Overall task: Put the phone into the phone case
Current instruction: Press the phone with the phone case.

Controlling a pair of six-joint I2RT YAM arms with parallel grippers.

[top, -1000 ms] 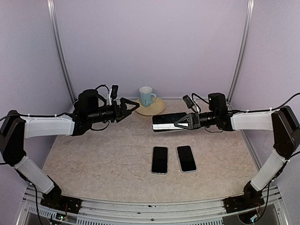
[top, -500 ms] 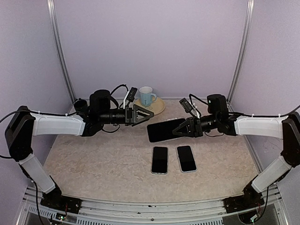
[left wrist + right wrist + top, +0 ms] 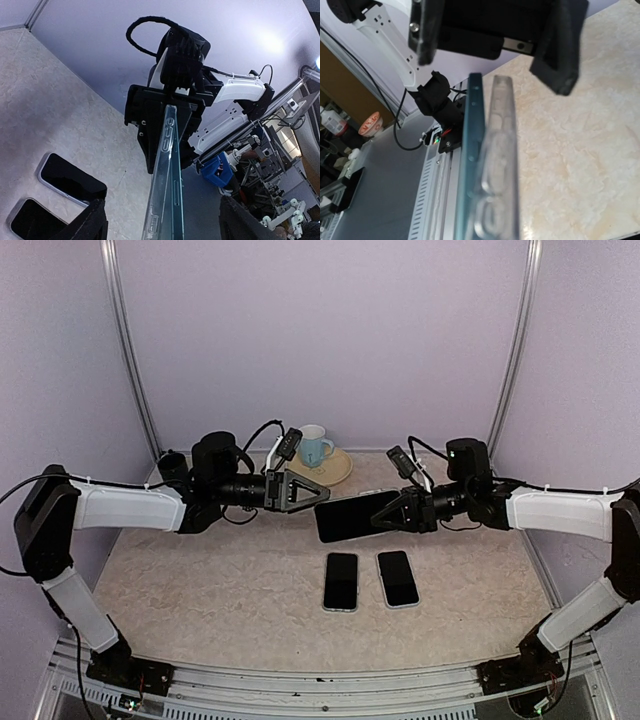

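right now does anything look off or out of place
Nothing stands out. The phones lie flat side by side, and the mug stands upright on its plate. The right gripper holds the case off the table, with the open left gripper at its other end.

Two arms, left arm (image 3: 120, 508) and right arm (image 3: 560, 512), each carry one pincer: left pincer (image 3: 322, 496), right pincer (image 3: 380, 520). One dark slab (image 3: 348, 518) sits between the pincers. Two phones (image 3: 341, 581) (image 3: 398, 578) lie side by side, nearer than both pincers. One mug (image 3: 313, 445) and one plate (image 3: 338, 468) stand beyond the left pincer.
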